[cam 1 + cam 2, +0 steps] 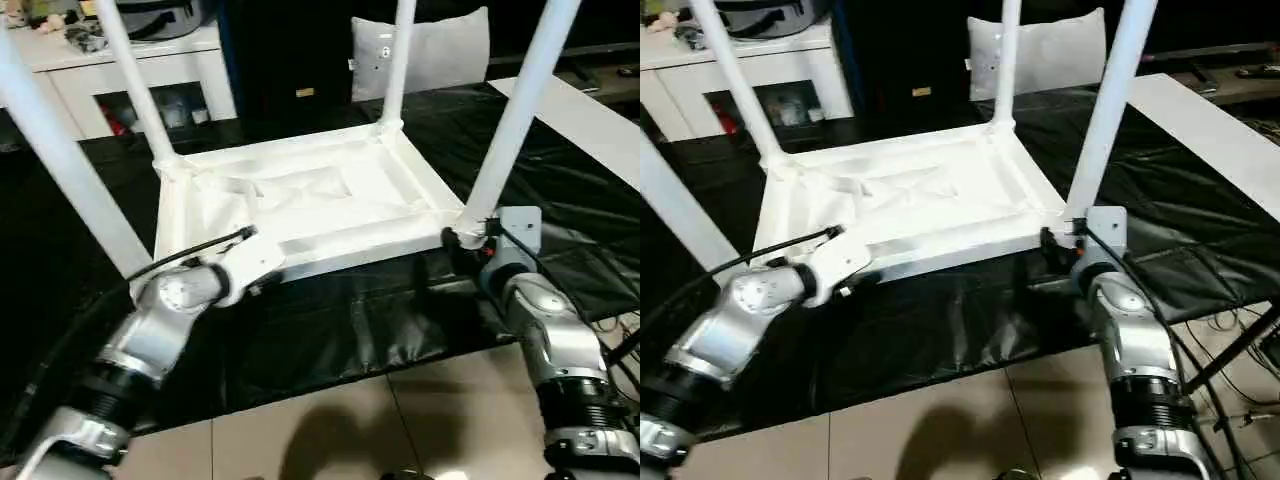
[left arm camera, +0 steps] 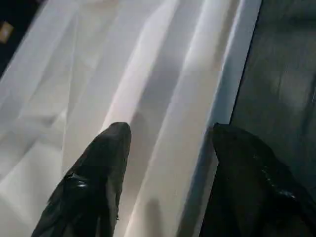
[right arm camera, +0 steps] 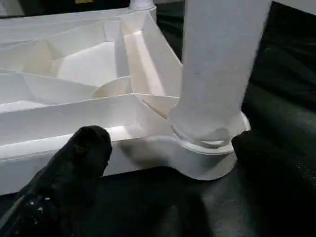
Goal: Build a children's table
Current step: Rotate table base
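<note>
Silver forearms frame the near side, and between them the children's table (image 1: 300,200) lies upside down on a black sheet (image 1: 330,330) spread over a raised work surface. Its ribbed underside faces up, and its long axis runs across the view, left to right. Four tapered legs stand in the corner sockets, pointing up and splaying slightly outward: the near left leg (image 1: 60,160), far left leg (image 1: 135,85), far right leg (image 1: 397,65) and near right leg (image 1: 515,120).

Over at the near long edge, towards the left corner, the left gripper (image 2: 168,163) straddles the tabletop's rim, partly spread: one black finger (image 2: 98,173) sits over the ribbed underside, the other outside the edge above the sheet. Whether it actually presses the rim, I cannot tell.

On the right, the right gripper (image 3: 168,163) is spread wide around the near right corner socket (image 3: 207,153), a finger on either side, nothing pinched.

Behind the sheet stand a white cabinet (image 1: 110,75) and a grey cushion (image 1: 430,50). No readable writing anywhere.
</note>
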Robot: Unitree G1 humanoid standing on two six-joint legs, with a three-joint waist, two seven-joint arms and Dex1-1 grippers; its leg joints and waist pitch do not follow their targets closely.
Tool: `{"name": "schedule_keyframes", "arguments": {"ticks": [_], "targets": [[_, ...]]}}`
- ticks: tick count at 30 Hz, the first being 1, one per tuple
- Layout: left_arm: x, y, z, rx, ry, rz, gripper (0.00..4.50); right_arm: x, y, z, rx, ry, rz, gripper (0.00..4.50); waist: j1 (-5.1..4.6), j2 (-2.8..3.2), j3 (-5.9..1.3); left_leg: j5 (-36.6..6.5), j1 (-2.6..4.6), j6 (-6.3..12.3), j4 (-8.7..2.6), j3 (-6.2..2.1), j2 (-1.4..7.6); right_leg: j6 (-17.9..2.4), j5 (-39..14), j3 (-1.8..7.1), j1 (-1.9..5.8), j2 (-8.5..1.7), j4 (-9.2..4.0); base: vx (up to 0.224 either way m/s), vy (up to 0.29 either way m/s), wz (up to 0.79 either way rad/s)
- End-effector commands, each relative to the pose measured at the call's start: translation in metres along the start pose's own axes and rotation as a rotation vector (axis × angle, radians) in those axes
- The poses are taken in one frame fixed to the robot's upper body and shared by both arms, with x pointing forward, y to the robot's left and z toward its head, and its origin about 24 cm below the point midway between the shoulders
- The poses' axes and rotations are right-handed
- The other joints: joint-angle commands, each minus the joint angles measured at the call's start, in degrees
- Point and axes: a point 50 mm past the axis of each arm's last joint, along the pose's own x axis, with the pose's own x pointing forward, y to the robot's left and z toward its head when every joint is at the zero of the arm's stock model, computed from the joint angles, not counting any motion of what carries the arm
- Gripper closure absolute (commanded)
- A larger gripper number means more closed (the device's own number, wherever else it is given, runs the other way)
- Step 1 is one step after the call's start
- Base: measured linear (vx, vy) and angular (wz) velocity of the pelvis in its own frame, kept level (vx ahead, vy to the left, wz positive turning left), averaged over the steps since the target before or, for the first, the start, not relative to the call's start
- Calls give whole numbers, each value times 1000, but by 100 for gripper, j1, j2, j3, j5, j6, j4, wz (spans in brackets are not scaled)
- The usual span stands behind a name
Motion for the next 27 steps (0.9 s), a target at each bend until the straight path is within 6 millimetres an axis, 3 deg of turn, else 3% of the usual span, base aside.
{"name": "schedule_keyframes", "arguments": {"ticks": [1,6,9,13,16,22,25,27], "targets": [[-5,2,1,-98,-35,41,156,0,8,6,6,-24,55,0,-3,-91,-351,-1378,-33,295,-418,-108,228,-629,-2620,258,296,-302,-475,0,0,0],[-11,-13,7,-287,-156,66,156,-3,17,9,-34,-61,103,0,-20,-95,-367,-1118,-68,419,-390,-88,249,-772,-2285,268,289,-296,-440,0,0,0],[-19,-23,8,-417,-228,98,156,-7,29,11,-20,-104,170,0,-16,-123,-355,-1150,-94,469,-391,-83,256,-752,-2365,269,292,-304,-454,0,0,0],[-26,-29,5,-457,-247,135,156,-10,39,13,-16,-136,236,0,-23,-104,-324,-1336,-77,471,-414,-91,256,-573,-2689,254,255,-263,-506,0,0,0],[-43,-31,-1,-498,-302,275,156,-18,53,9,2,-145,334,0,-41,-114,-301,-1522,-80,421,-426,-101,261,-370,-3027,249,239,-263,-558,0,0,0],[-60,-39,-15,-515,-253,355,156,-26,62,-1,-20,-124,393,0,-45,-158,-277,-1671,-72,339,-459,-118,280,-303,-3075,271,214,-242,-573,0,0,0],[-66,-38,-19,-528,-253,414,156,-29,65,-6,-25,-105,411,0,-44,-143,-279,-1671,-70,321,-461,-120,273,-279,-3038,280,215,-242,-576,0,0,0],[-70,-37,-19,-527,-265,447,121,-30,67,-8,-23,-98,419,0,-30,-166,-285,-1651,-68,310,-469,-129,281,-305,-2943,289,223,-245,-565,0,0,0]]}}
